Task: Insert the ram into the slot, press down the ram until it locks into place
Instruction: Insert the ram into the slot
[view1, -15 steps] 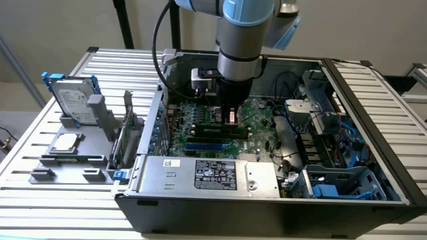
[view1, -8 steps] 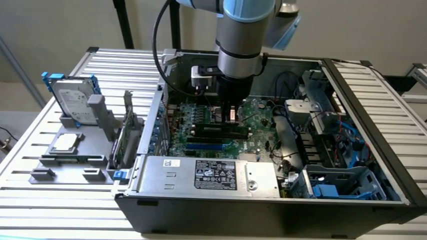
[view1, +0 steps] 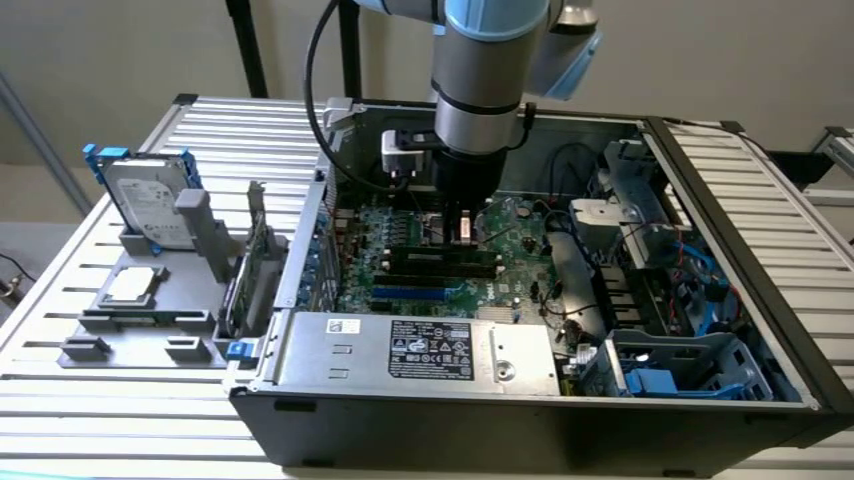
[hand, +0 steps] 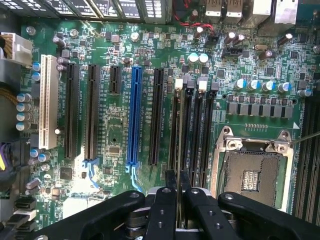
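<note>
My gripper (view1: 461, 232) reaches down into the open computer case, just above the motherboard (view1: 514, 225). In the wrist view its two black fingers (hand: 169, 192) stand close together, shut on the ram (hand: 179, 145). The ram shows edge-on as a thin dark strip running away from the gripper (hand: 180, 176). It lies along the group of parallel black memory slots (hand: 192, 130), in line with the slot nearest the long black expansion slot. Whether the ram sits in that slot or hangs just above it I cannot tell. White end clips (hand: 178, 84) mark the slots' far ends.
A blue slot (hand: 134, 115) and a white slot (hand: 47, 100) lie beside the memory slots, with the open processor socket (hand: 250, 172) on the other side. The power supply (view1: 414, 345), cables and drive cage (view1: 667, 365) crowd the case. A hard drive (view1: 147, 200) stands outside on a grey fixture.
</note>
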